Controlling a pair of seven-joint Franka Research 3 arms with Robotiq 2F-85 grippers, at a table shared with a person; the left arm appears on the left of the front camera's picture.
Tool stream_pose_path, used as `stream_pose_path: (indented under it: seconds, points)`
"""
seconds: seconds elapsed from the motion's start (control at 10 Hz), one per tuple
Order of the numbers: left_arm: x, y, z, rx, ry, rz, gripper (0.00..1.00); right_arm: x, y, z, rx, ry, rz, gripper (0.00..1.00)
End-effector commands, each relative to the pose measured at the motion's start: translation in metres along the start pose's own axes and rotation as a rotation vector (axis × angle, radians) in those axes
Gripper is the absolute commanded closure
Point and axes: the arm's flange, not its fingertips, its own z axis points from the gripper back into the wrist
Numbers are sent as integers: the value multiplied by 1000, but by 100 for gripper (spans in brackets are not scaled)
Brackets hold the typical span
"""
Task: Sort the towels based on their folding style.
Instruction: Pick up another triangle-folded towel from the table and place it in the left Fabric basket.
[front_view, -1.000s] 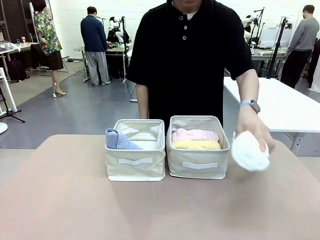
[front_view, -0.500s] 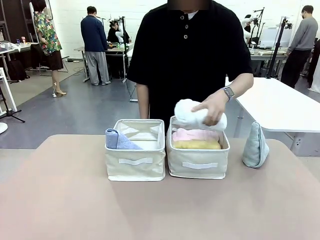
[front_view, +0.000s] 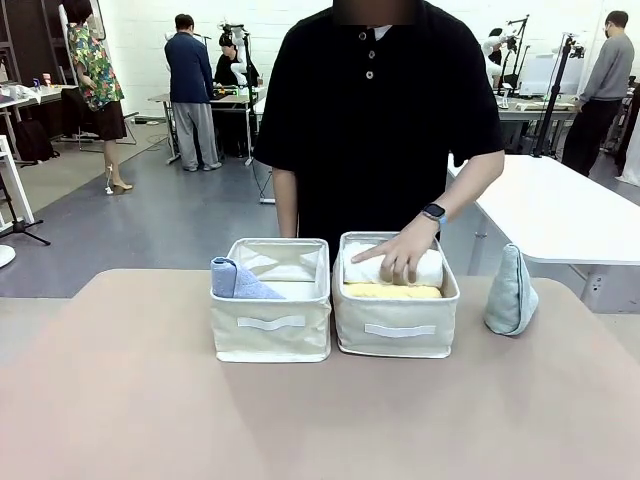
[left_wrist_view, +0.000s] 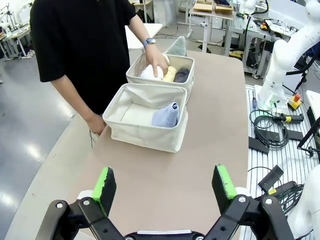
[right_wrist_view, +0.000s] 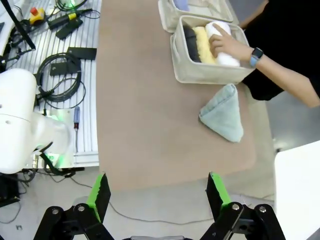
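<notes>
Both grippers idle: left gripper (left_wrist_view: 164, 176) and right gripper (right_wrist_view: 157, 182) have their fingers spread wide, nothing between them, hanging well back from the bins. The person is doing the sorting. The person's hand (front_view: 400, 255) rests on the white rolled towel (front_view: 434, 268), pressing it into the right bin (front_view: 395, 338) at the far side, next to the yellow roll (front_view: 392, 291). The right wrist view also has a dark grey roll (right_wrist_view: 189, 40) in that bin, at the near wall. The left bin (front_view: 270, 338) holds the lavender-blue cone towel (front_view: 235, 280), tucked at its left end, with the rest of that bin free. The pale teal cone towel (front_view: 511, 292) stands on the table (front_view: 120, 400), just beside the right bin on its outer side, not touching it as far as can be told. Looks nearly done: rolls grouped in the right bin, one cone binned. What's left is moving the teal cone over to the left bin with the other cone, plus the hand coming off the white roll.
</notes>
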Motion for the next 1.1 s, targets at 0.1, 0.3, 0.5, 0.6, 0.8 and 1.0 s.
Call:
stream_pose_path:
  seconds: [0.1, 0.3, 0.5, 0.6, 0.8, 1.0]
  points:
    - [0, 0, 2, -4, -11, -22, 0, 0, 0, 0, 0, 0, 0, 0]
    - [0, 0, 2, -4, -11, -22, 0, 71, -13, -35, -132, 195, -432, 0]
    - [0, 0, 2, -4, -11, -22, 0, 132, -28, -85, -155, 383, -667, 0]
    - [0, 0, 2, -4, -11, -22, 0, 153, -35, -113, -135, 501, -761, 0]
    - [0, 0, 2, -4, -11, -22, 0, 173, -57, -157, -124, 510, -921, 0]
    - [0, 0, 2, -4, -11, -22, 0, 173, -75, -183, -111, 460, -1014, 0]
